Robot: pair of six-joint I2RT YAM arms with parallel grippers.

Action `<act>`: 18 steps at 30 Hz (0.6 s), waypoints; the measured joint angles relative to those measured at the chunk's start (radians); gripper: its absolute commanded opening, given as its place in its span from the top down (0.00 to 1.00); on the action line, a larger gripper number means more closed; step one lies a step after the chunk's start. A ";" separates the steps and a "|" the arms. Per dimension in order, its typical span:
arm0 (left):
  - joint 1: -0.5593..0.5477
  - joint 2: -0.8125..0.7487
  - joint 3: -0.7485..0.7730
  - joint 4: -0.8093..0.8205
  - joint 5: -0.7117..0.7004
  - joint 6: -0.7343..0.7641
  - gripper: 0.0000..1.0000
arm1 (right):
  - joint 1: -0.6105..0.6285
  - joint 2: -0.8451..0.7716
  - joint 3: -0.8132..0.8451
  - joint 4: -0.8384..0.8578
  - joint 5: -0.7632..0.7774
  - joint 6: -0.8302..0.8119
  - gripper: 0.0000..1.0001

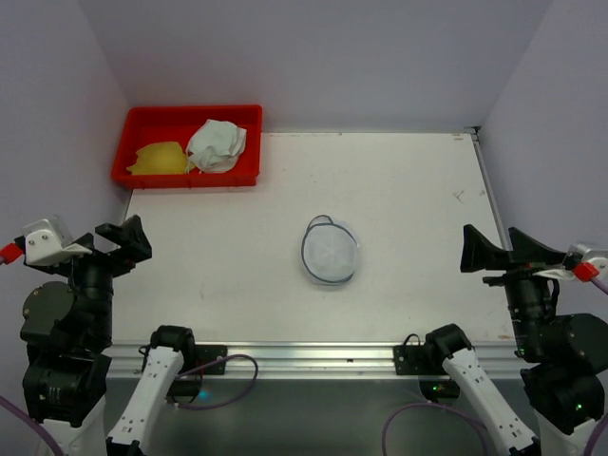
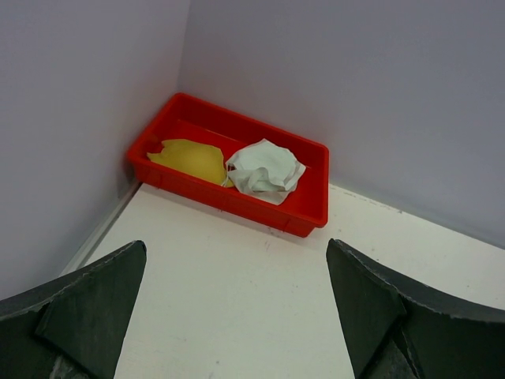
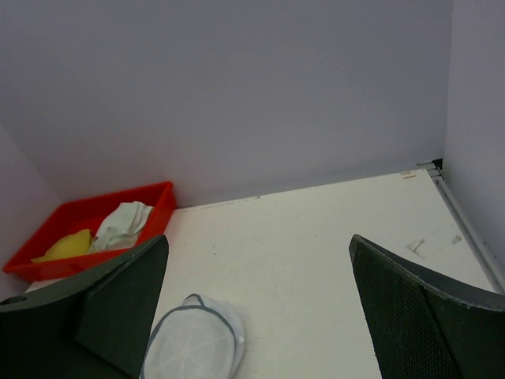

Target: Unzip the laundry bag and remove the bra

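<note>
Your left gripper (image 1: 126, 242) at lower left and right gripper (image 1: 473, 252) at lower right both stand wide open, holding nothing. Between them at mid-frame the laundry bag (image 1: 331, 252) lies flat on the table (image 1: 418, 190). It is round, with no long axis, and somewhat nearer the right gripper. The red tray (image 1: 190, 180) sits at far upper left.

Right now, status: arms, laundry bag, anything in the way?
Left fingers open, empty, at left edge. Right fingers open, empty, at right edge. Laundry bag mid-table, untouched. Red tray far-left corner, not in the way.
</note>
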 measured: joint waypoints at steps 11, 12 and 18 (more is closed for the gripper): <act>-0.015 0.003 -0.027 -0.003 0.002 -0.018 0.00 | 0.000 0.000 -0.035 -0.002 -0.033 -0.005 0.01; -0.015 0.003 -0.029 -0.003 0.002 -0.019 0.00 | 0.000 0.000 -0.036 -0.002 -0.035 -0.005 0.01; -0.016 0.003 -0.037 -0.002 0.005 -0.021 0.00 | 0.000 0.000 -0.036 0.000 -0.037 -0.005 0.01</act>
